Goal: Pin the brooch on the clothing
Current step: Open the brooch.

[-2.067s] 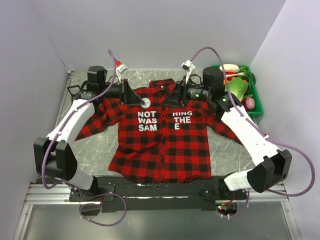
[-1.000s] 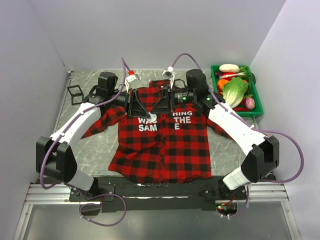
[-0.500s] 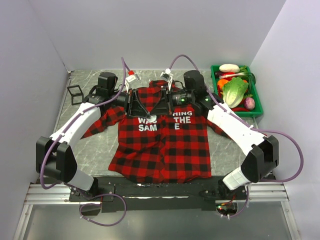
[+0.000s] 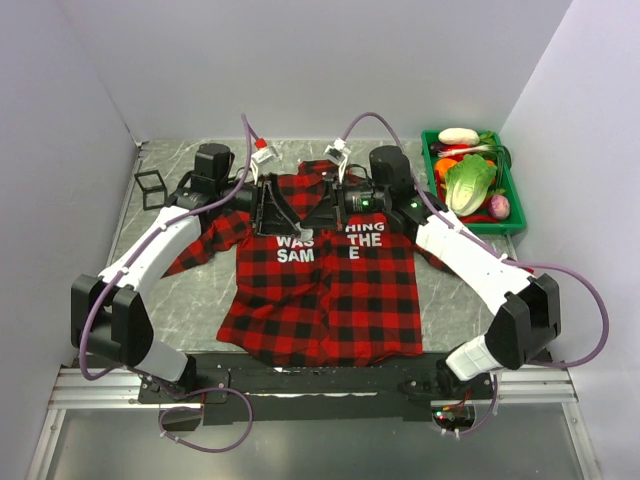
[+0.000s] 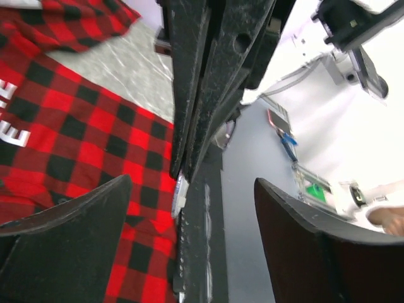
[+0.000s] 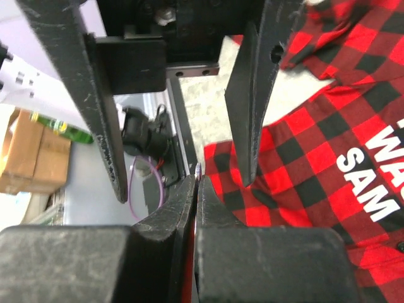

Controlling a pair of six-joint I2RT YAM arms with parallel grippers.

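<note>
The clothing (image 4: 330, 290), a red-and-black plaid shirt with white letters, lies flat on the table. Both grippers meet over its chest. My right gripper (image 4: 314, 229) is shut on the brooch (image 4: 309, 236). The brooch shows as a thin greyish edge poking out between the closed fingertips (image 6: 198, 169) and as a pale sliver (image 5: 178, 192) beside them. My left gripper (image 4: 290, 228) is open. Its two fingers (image 6: 95, 101) stand wide apart on either side of the right gripper's tips and hold nothing. Plaid cloth (image 5: 76, 126) lies well below both.
A green tray (image 4: 514, 200) of vegetables sits at the back right. A small black wire cube (image 4: 150, 188) stands at the back left. Grey walls close in the table on three sides.
My right gripper has shut on the brooch. My left gripper has then opened wide and let go. Both arms stay over the shirt's chest.
</note>
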